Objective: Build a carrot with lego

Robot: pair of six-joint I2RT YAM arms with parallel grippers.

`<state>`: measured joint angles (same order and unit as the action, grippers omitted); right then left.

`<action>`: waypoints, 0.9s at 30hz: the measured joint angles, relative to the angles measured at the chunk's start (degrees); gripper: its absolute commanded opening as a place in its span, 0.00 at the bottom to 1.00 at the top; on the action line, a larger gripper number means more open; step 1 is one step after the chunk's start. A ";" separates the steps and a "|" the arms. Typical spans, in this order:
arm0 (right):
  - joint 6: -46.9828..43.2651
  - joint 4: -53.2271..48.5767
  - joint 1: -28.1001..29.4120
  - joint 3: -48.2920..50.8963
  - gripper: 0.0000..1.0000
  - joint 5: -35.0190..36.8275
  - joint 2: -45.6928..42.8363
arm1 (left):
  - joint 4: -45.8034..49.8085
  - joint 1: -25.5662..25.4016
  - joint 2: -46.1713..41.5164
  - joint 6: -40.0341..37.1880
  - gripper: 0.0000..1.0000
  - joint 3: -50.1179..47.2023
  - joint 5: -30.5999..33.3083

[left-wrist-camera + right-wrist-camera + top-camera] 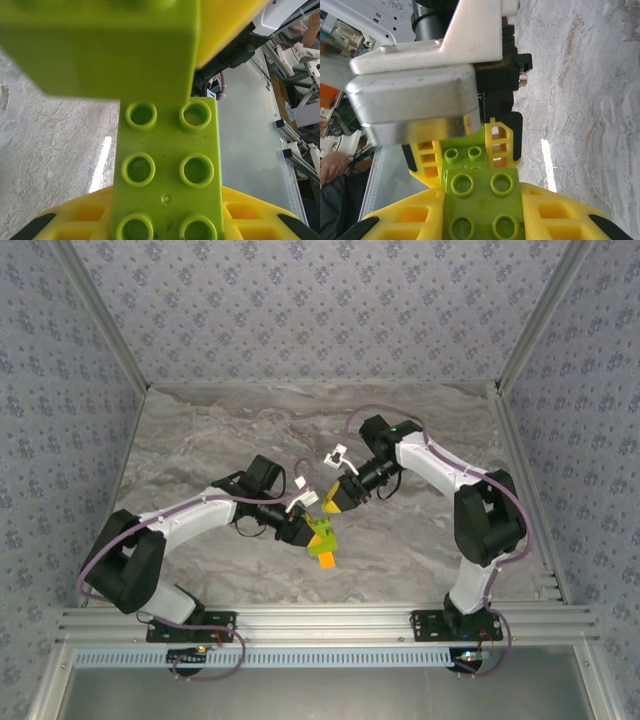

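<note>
Above the middle of the table my two grippers meet tip to tip. My left gripper [308,530] is shut on the carrot: a long lime-green brick [167,175] sits studs-up between its yellow fingers [250,212], and an orange brick [327,559] hangs at its lower end. My right gripper [335,504] is shut on a second lime-green lego brick [482,200]. That brick [100,45] lies over the far end of the long one, not yet touching it. In the right wrist view the left gripper's yellow fingers [501,142] and the long brick's end studs [462,154] lie just beyond my held brick.
The marbled grey table [200,440] is walled in by patterned panels at the back and both sides. An aluminium rail [320,625] runs along the near edge, where both arm bases are bolted. The left wrist's metal camera housing [415,100] hangs close over the left gripper.
</note>
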<state>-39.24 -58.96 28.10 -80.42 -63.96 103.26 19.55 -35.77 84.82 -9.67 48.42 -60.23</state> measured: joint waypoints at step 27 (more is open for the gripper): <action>-8.46 -13.57 2.40 -5.01 0.17 3.23 4.81 | 2.25 -0.37 1.46 -0.52 0.17 0.83 0.13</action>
<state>-47.70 -72.53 30.50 -85.43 -60.73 108.07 21.80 -36.14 86.28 -10.20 49.25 -60.10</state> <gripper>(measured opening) 0.332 0.350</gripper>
